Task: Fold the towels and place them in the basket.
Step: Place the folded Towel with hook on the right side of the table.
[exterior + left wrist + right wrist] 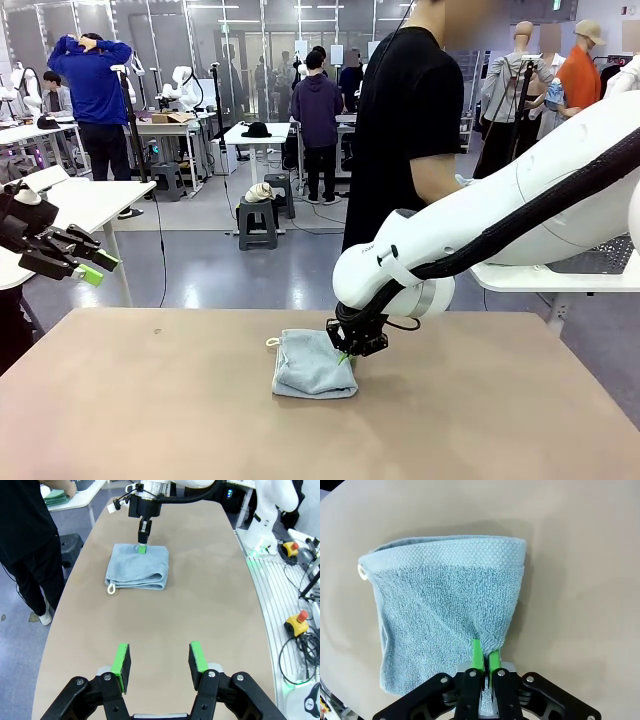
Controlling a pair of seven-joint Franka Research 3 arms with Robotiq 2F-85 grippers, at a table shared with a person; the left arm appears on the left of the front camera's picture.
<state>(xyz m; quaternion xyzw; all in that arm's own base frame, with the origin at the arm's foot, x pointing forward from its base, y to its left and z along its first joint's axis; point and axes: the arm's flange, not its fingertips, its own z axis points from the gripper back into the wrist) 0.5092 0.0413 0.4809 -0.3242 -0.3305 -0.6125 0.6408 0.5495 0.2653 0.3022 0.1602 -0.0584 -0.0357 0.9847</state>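
One light blue-grey towel (pixel 310 365) (pixel 137 567) (pixel 445 595) lies folded in the middle of the tan table (pixel 150 420), its white loop (pixel 111 587) at one corner. My right gripper (pixel 346 354) (pixel 142 548) (pixel 485 656) is shut on the towel's edge, pinching a fold of cloth between the green pads. My left gripper (pixel 95 268) (pixel 159 662) hangs open above the table's left end, well away from the towel, with nothing between its fingers. The basket (pixel 600 260) shows as dark mesh on the white side table at the right, mostly hidden behind my right arm.
A person in black (pixel 400 130) (pixel 25 540) stands at the far edge of the table. Green cloth (pixel 55 497) lies on a white table beyond. Cables and emergency stop buttons (pixel 300 617) sit past the table's edge in the left wrist view.
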